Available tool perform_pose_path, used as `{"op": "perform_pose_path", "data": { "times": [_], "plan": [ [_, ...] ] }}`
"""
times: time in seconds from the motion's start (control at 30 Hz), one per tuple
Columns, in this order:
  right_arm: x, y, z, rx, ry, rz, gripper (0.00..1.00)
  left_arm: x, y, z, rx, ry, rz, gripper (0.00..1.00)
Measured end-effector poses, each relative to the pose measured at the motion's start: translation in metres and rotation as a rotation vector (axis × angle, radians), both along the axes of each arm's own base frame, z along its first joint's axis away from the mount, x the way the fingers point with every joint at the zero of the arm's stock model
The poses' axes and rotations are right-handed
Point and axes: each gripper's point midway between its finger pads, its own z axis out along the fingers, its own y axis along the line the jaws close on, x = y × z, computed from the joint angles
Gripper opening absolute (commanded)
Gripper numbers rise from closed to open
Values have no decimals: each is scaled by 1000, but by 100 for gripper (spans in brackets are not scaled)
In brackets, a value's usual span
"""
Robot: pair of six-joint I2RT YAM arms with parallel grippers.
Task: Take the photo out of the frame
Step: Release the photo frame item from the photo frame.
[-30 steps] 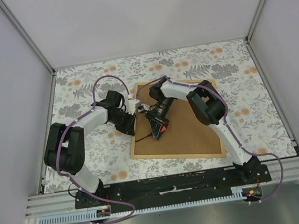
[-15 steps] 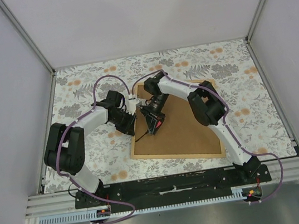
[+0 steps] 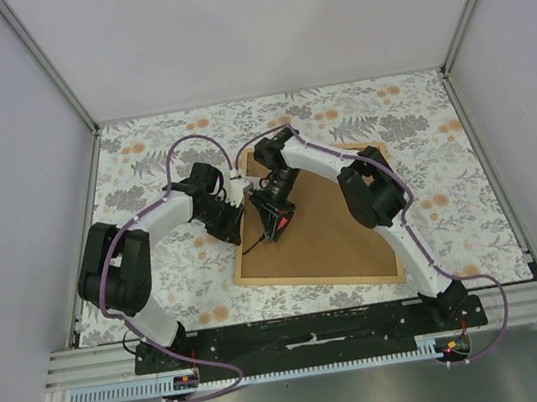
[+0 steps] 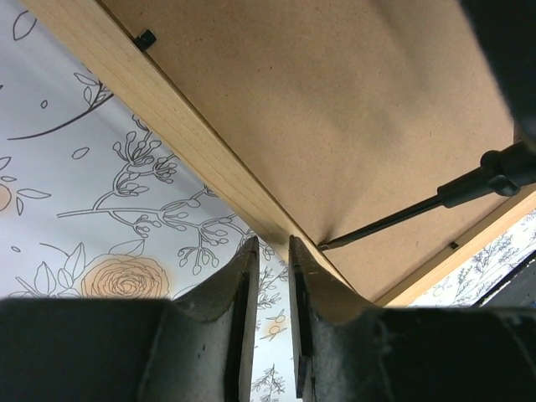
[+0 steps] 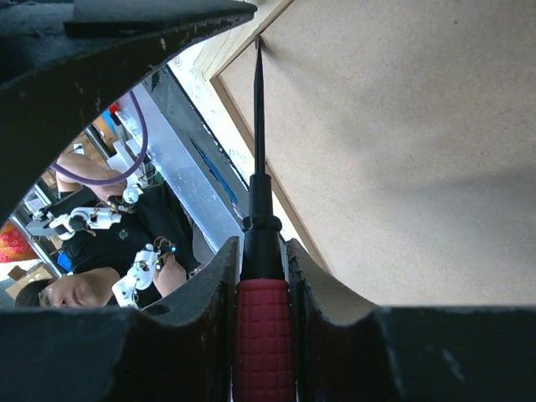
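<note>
Frame (image 3: 330,242): lies flat and back side up on the flowered tablecloth (image 3: 141,159), at mid-table and a little to the right, turned slightly askew
Back board (image 4: 335,109): plain brown, filling the frame inside its light-tan wooden strips
Photo: out of sight, since only the back of the frame shows
Right arm (image 3: 368,191): reaches over the board toward the frame's left edge
Left arm (image 3: 150,219): bent in from the left, its wrist just beside the same edge
Right gripper (image 5: 261,251): clamped on the red handle of a screwdriver (image 5: 258,151), fingers tight on either side of it
Left gripper (image 4: 270,251): fingers only a narrow slit apart, with nothing but tablecloth showing between them; the tips are right at the outer side of the wooden strip
Screwdriver tip: the thin black shaft slants down to the seam where the board meets the inner side of the left strip
Clips (image 4: 146,38): small black tabs on the strips at the board's rim, one near each end of the left wrist view
</note>
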Motion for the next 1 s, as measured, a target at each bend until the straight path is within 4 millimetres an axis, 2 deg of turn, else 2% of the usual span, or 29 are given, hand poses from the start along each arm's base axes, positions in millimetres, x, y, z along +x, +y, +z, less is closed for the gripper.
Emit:
{"op": "perform_pose_path", "data": {
  "times": [0.1, 0.23, 0.37, 0.5, 0.6, 0.77, 1.0],
  "plan": [
    [-1, -1, 0, 4, -12, 5, 0, -2, 0, 3, -7, 5, 1, 49],
    [-9, -8, 0, 53, -57, 36, 0, -11, -10, 13, -100, 39, -37, 62],
    [-16, -29, -3, 94, -73, 48, 0, -18, -23, 18, -171, 42, -105, 63],
    [-20, -56, -1, 121, -66, 35, 0, -13, -15, 11, -136, 31, -70, 63],
    [-18, -70, 0, 133, -77, 13, 0, -11, -13, 10, -115, 24, -51, 63],
    [-16, -73, -4, 145, -100, 12, 0, -9, -12, 10, -81, 6, -35, 64],
    [-13, -72, -13, 139, -125, 16, 0, -6, 9, 0, 34, -13, -3, 65]
  ]
}}
